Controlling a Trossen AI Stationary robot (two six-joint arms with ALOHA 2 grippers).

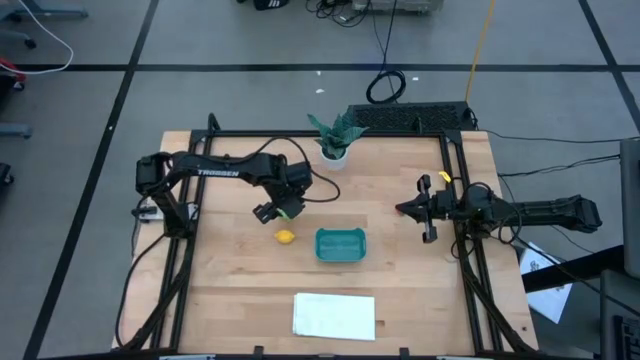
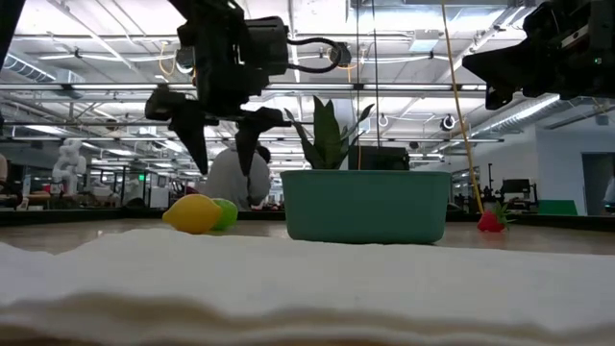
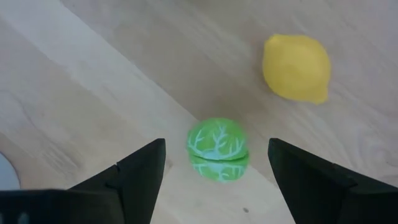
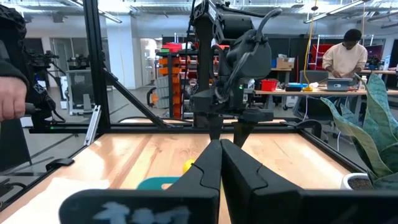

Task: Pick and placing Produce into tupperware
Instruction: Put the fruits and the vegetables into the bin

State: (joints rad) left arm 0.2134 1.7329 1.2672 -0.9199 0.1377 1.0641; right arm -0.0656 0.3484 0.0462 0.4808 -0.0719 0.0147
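Left tool (image 3: 214,165) hangs open above the green round piece (image 3: 217,150), fingers either side of it, not touching; piece rests on the bench (image 1: 230,290), centre-left of the high view. Lemon (image 1: 286,237) lies just beside it, near the teal tub (image 1: 340,245), which sits at centre. Red piece (image 2: 491,221) sits far right in the low view. Right tool (image 1: 424,209) closed, empty, at right bench edge
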